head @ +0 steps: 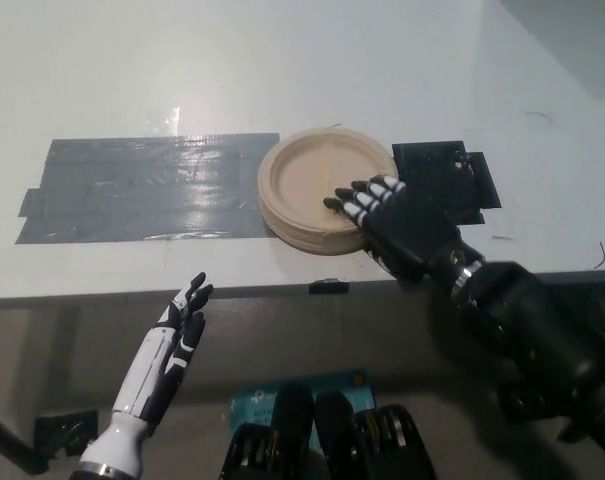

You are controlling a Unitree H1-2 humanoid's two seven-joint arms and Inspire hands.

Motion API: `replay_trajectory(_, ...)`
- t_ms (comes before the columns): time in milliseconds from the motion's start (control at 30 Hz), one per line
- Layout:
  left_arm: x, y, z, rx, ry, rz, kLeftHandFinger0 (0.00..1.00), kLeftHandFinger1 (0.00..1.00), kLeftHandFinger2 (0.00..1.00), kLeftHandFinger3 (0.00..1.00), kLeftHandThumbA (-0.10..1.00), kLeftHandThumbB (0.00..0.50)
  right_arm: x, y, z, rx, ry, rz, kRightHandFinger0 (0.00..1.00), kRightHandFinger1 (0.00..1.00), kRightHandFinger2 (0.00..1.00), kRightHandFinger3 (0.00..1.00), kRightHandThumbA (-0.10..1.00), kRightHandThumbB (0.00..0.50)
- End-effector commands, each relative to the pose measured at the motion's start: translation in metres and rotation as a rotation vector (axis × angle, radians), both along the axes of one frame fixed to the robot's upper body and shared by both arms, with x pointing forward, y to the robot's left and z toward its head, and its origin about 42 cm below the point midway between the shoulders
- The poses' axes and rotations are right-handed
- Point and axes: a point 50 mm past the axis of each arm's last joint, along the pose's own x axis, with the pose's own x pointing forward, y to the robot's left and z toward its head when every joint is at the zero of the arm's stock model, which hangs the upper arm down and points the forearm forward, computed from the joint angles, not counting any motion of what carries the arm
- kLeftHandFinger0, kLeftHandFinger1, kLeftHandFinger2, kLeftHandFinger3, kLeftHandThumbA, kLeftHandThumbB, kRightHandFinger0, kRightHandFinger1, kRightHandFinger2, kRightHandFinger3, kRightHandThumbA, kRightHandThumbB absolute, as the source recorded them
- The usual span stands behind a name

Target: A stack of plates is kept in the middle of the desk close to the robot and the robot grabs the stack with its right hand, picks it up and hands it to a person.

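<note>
Your left hand (172, 335) rests low in front of the desk (282, 60), fingers straight. Your right hand (397, 220) is curled over the plates' (312, 185) near rim, by the desk edge. Squeeze only the top one and the rest could slip off.

The stack of plates (317, 190) appears to be matt, tan, paper-like material with a smooth moulded rim. The table (282, 70) has a smooth white surface with slight sheen; the grey tape (142, 190) is glossy and wrinkled, the black tape (447, 170) matt.
</note>
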Motion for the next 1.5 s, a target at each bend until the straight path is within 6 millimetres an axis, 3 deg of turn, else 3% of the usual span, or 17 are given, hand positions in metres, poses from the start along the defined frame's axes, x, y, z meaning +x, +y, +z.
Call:
replay_trajectory(0, 0.010, -0.003, 0.016, 0.000, -0.049, -0.024, 1.00, 1.00, 1.00, 1.00, 1.00, 0.000, 0.008, 0.003, 0.007, -0.051, -0.136, 0.080, 0.00, 0.02, 0.24, 0.51, -0.10, 0.341)
replay_trajectory(100, 0.012, -0.005, 0.018, 0.005, -0.054, -0.033, 1.00, 1.00, 1.00, 1.00, 1.00, 0.000, 0.012, 0.000, 0.013, -0.050, -0.173, 0.105, 0.00, 0.03, 0.28, 0.47, -0.10, 0.341)
replay_trajectory(200, 0.013, -0.005, 0.018, 0.003, -0.057, -0.037, 1.00, 1.00, 1.00, 1.00, 1.00, 0.000, 0.012, -0.002, 0.017, -0.074, -0.199, 0.114, 0.00, 0.00, 0.24, 0.52, -0.10, 0.341)
replay_trajectory(267, 0.013, -0.004, 0.018, 0.002, -0.063, -0.042, 1.00, 1.00, 1.00, 1.00, 1.00, 0.000, 0.013, -0.003, 0.017, -0.071, -0.204, 0.119, 0.00, 0.00, 0.23, 0.49, -0.10, 0.336)
replay_trajectory(300, 0.014, -0.004, 0.018, 0.002, -0.064, -0.042, 1.00, 1.00, 1.00, 1.00, 1.00, 0.000, 0.012, -0.005, 0.018, -0.049, -0.225, 0.128, 0.00, 0.00, 0.20, 0.45, -0.10, 0.364)
replay_trajectory(567, 0.014, -0.005, 0.020, 0.000, -0.057, -0.044, 1.00, 1.00, 1.00, 1.00, 1.00, 0.000, 0.012, -0.015, 0.031, 0.008, -0.288, 0.126, 0.00, 0.00, 0.20, 0.35, -0.10, 0.317)
replay_trajectory(600, 0.015, -0.005, 0.020, 0.001, -0.058, -0.044, 1.00, 1.00, 1.00, 1.00, 1.00, 0.000, 0.012, -0.016, 0.038, 0.017, -0.311, 0.130, 0.00, 0.00, 0.19, 0.38, -0.10, 0.318)
replay_trajectory(733, 0.015, -0.005, 0.020, 0.001, -0.057, -0.041, 1.00, 1.00, 1.00, 1.00, 1.00, 0.000, 0.011, -0.019, 0.063, 0.071, -0.385, 0.151, 0.00, 0.00, 0.02, 0.29, -0.10, 0.301)
replay_trajectory(900, 0.015, -0.005, 0.020, 0.008, -0.057, -0.045, 1.00, 1.00, 1.00, 1.00, 1.00, 0.000, 0.005, -0.026, 0.100, 0.114, -0.456, 0.176, 0.00, 0.00, 0.02, 0.28, -0.10, 0.327)
replay_trajectory(933, 0.016, -0.005, 0.020, 0.007, -0.057, -0.046, 1.00, 1.00, 1.00, 1.00, 1.00, 0.000, 0.002, -0.027, 0.110, 0.121, -0.478, 0.178, 0.00, 0.00, 0.07, 0.31, -0.10, 0.317)
replay_trajectory(1033, 0.016, -0.004, 0.021, 0.009, -0.059, -0.047, 1.00, 1.00, 1.00, 1.00, 1.00, 0.000, -0.007, -0.030, 0.134, 0.158, -0.550, 0.190, 0.00, 0.00, 0.01, 0.16, -0.10, 0.309)
replay_trajectory(1200, 0.015, -0.004, 0.020, 0.005, -0.056, -0.048, 1.00, 1.00, 1.00, 1.00, 1.00, 0.000, -0.024, -0.027, 0.162, 0.196, -0.607, 0.214, 0.00, 0.01, 0.00, 0.11, -0.10, 0.308)
replay_trajectory(1267, 0.014, -0.004, 0.019, 0.005, -0.054, -0.049, 1.00, 1.00, 1.00, 1.00, 1.00, 0.000, -0.029, -0.024, 0.165, 0.208, -0.599, 0.223, 0.00, 0.00, 0.00, 0.13, -0.10, 0.329)
replay_trajectory(1467, 0.012, -0.005, 0.018, 0.004, -0.048, -0.054, 1.00, 1.00, 1.00, 1.00, 1.00, 0.000, -0.029, -0.019, 0.147, 0.237, -0.563, 0.238, 0.00, 0.00, 0.00, 0.06, -0.10, 0.319)
